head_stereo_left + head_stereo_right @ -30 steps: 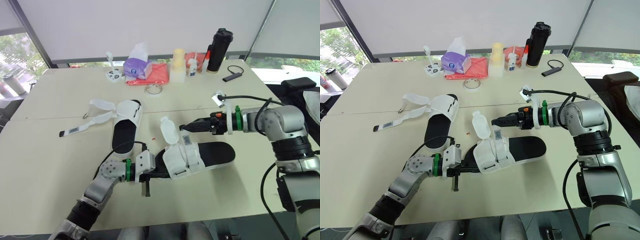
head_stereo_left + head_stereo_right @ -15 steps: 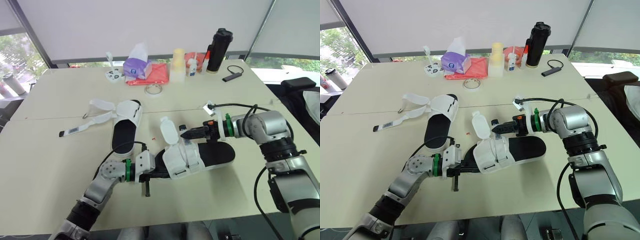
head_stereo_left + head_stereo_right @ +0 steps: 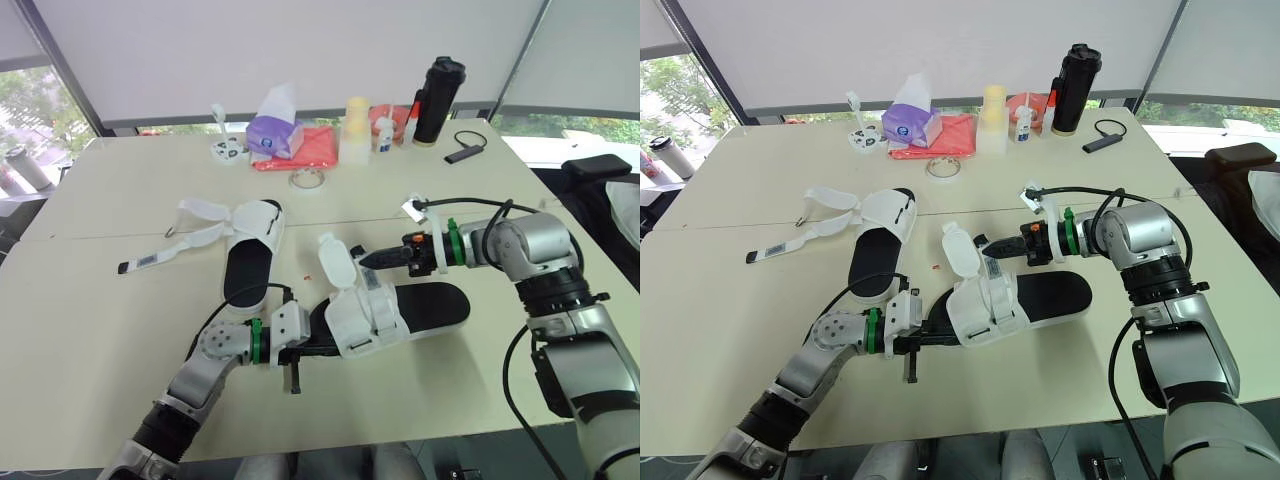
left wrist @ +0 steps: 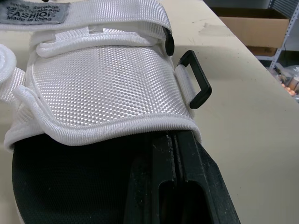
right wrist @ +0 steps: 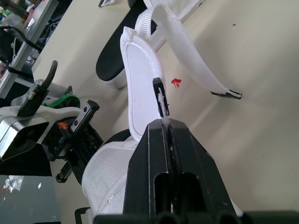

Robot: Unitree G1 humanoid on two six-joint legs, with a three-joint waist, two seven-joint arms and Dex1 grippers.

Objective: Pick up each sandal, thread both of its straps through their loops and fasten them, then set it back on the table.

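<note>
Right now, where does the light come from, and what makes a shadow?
Left eye view: daylight comes through the windows behind the table; the blinds glow white. Left wrist view: it is dark under the sandal's white upper. Right wrist view: a loose strap lays a faint shadow on the tabletop.

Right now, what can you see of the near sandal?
The sandal lies on the table, heel to the robot's right: black sole, white woven upper, black loop at its side. A broad white flap stands up unfastened. The right gripper is shut on a thin strap beside it; the left gripper, shut, reaches under the upper at the toe.
</note>
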